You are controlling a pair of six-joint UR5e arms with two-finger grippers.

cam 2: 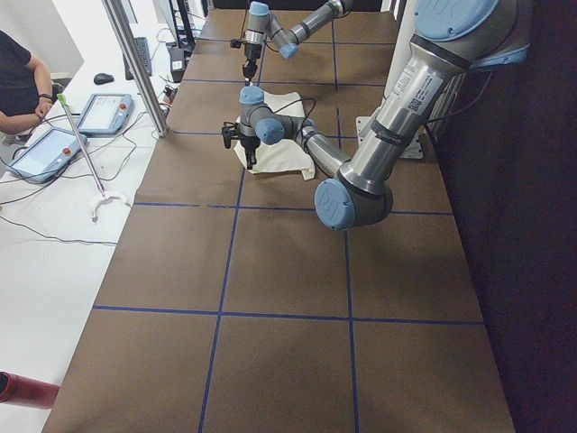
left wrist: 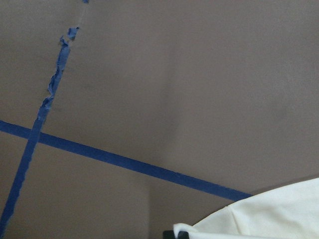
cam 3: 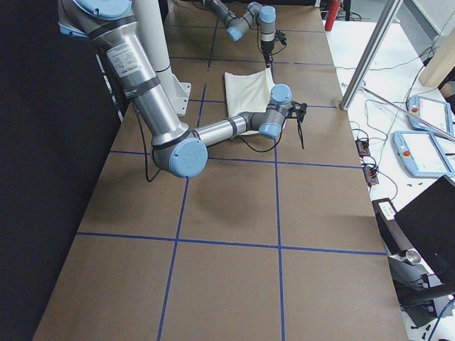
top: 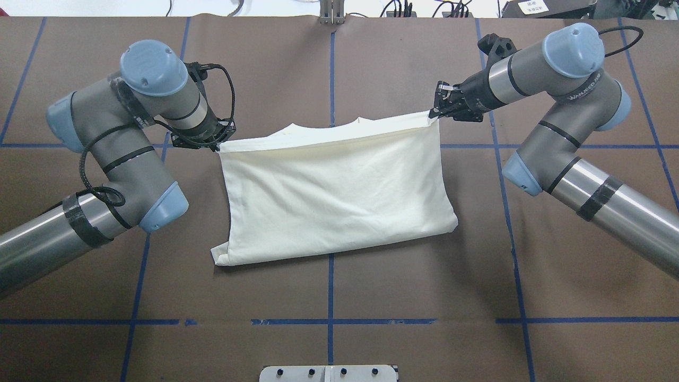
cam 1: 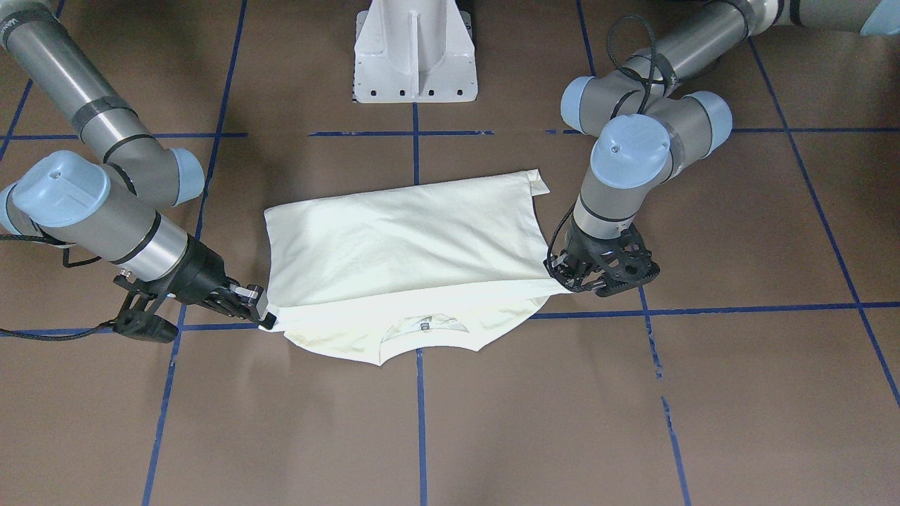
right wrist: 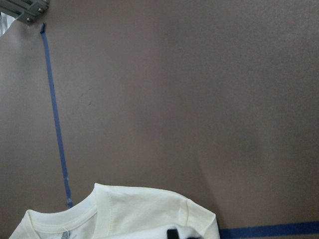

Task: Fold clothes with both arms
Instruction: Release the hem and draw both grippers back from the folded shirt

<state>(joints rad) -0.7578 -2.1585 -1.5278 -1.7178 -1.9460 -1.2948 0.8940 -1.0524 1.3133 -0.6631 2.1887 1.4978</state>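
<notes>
Now on the counter: a cream-white T-shirt [top: 339,196] lies in the middle of the brown counter [top: 339,297], across the central blue tape line [top: 330,297].
Fold: the T-shirt is doubled over with a plain cream side up. The top layer ends just before the far edge, so the collar [cam 1: 422,329] and a strip of the lower layer show beyond it, on the side away from the robot.
Left end effector [top: 220,142]: it is low at the corner of the top layer on the robot's left, and its fingers are closed on the cloth there.
Right end effector [top: 437,110]: it is low at the opposite corner of the top layer, also clamped on the cloth.
Edge between them: it runs almost straight from one end effector to the other.
Wrist views: each one shows cream cloth at the bottom and a small black tip beside it.
White pedestal base [cam 1: 415,53]: it stands at the robot's side of the counter, well apart from the T-shirt.
</notes>
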